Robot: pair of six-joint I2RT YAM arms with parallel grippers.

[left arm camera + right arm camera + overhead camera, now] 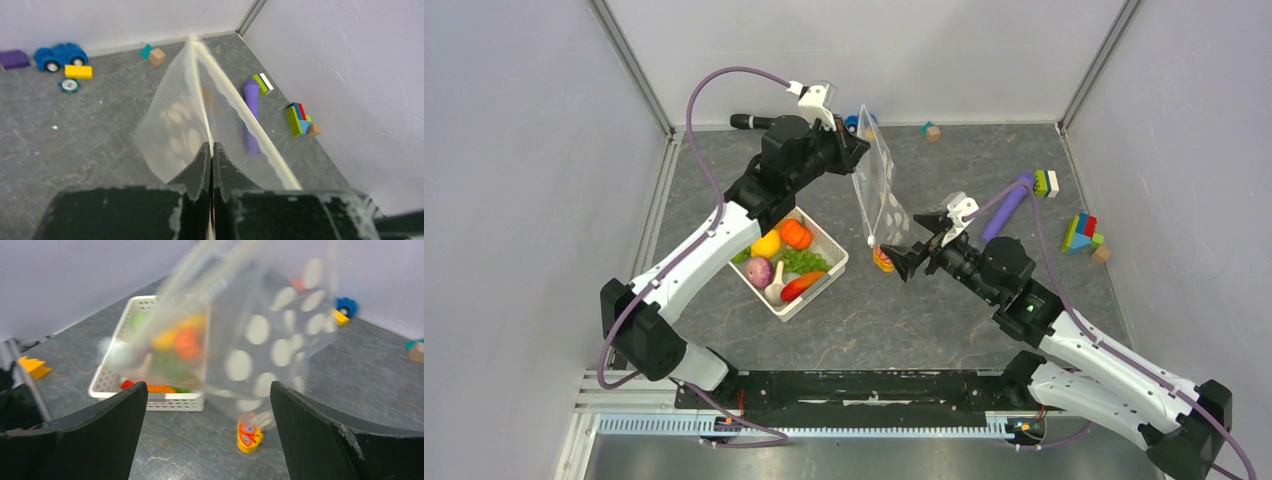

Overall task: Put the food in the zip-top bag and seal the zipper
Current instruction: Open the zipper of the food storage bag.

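The zip-top bag (879, 188) hangs from the left gripper (211, 148), whose jaws are closed on its upper edge. The food (782, 262) lies in the white basket (820, 288) nearby. The right gripper (902, 262) is wide open and empty, just beside the bag's lower corner.

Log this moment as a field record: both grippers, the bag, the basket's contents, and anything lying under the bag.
left gripper: shut on the zip-top bag's edge, holding it up
right gripper: open, empty, facing the bag's lower end
zip-top bag: hanging from the left gripper, no food visible inside
white basket holds: mango, pumpkin, onion, grapes, chili, garlic
orange-and-yellow toy piece: on the table, below the bag's lower corner
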